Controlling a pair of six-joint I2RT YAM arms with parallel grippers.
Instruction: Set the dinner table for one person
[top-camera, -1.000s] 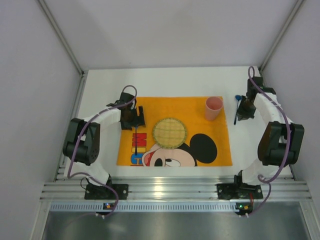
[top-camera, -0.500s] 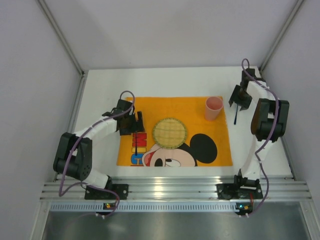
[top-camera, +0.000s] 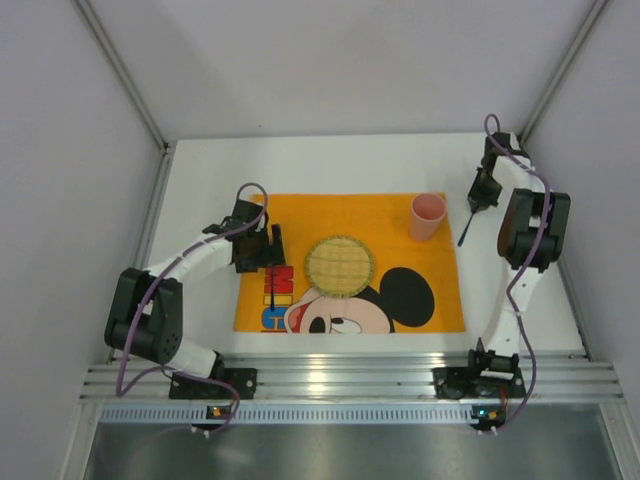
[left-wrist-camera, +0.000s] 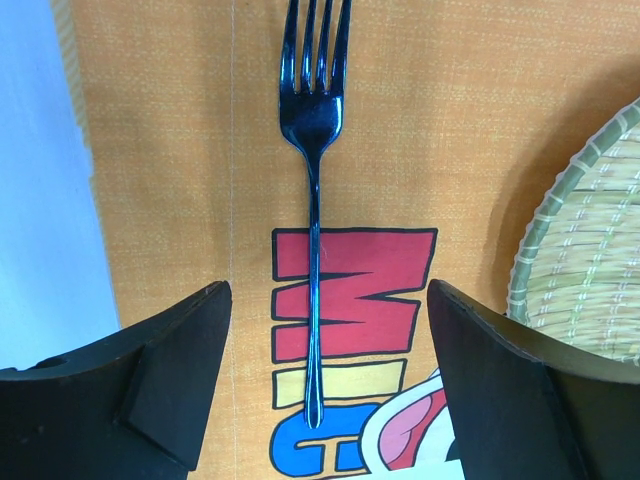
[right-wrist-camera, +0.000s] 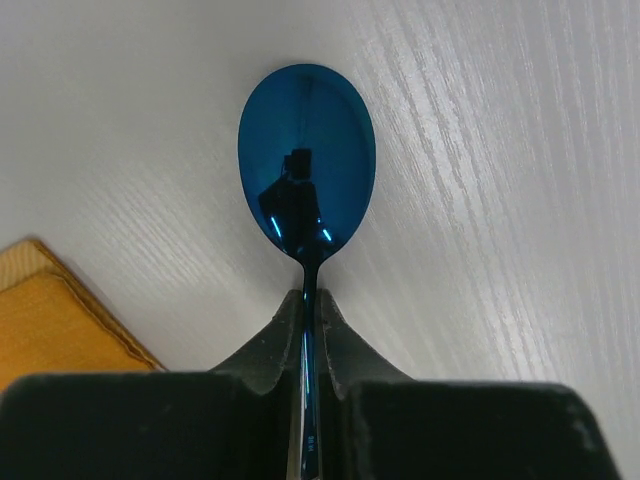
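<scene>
The orange rectangular cloth placemat (left-wrist-camera: 420, 130) bears big block letters: a red "M", a blue "C" partly cut off, and an unclear yellow letter between.

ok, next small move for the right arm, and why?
Probably swing the spoon over the placemat, right of the woven plate: the right gripper is shut on its handle above bare table, and the fork lies on the plate's other side.

Left claw (left-wrist-camera: 325, 320) spread wide, right claw (right-wrist-camera: 306, 310) pinched shut (its arm (top-camera: 527, 228) folded steeply upward).
</scene>
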